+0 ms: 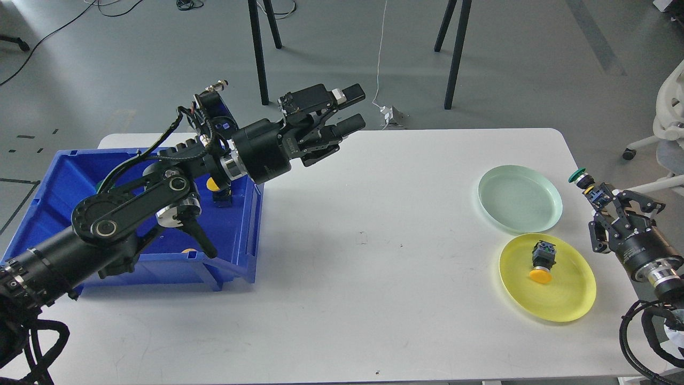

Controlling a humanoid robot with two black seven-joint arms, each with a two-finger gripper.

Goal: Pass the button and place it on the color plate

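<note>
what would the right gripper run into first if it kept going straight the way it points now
The right gripper, shut on a green button, points up and left. That line skims the right rim of the green plate, so the plate looks like the first thing met. Depth is unclear; it may pass above the rim.

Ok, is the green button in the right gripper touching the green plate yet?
Apart. The head view shows the green button held in the right gripper off the rim of the green plate, with bare white table between them.

Hidden and cut-off parts
Your left arm (pixel 133 203) covers most of the blue bin (pixel 53 182); its yellow button (pixel 212 184) barely peeks out.
</note>
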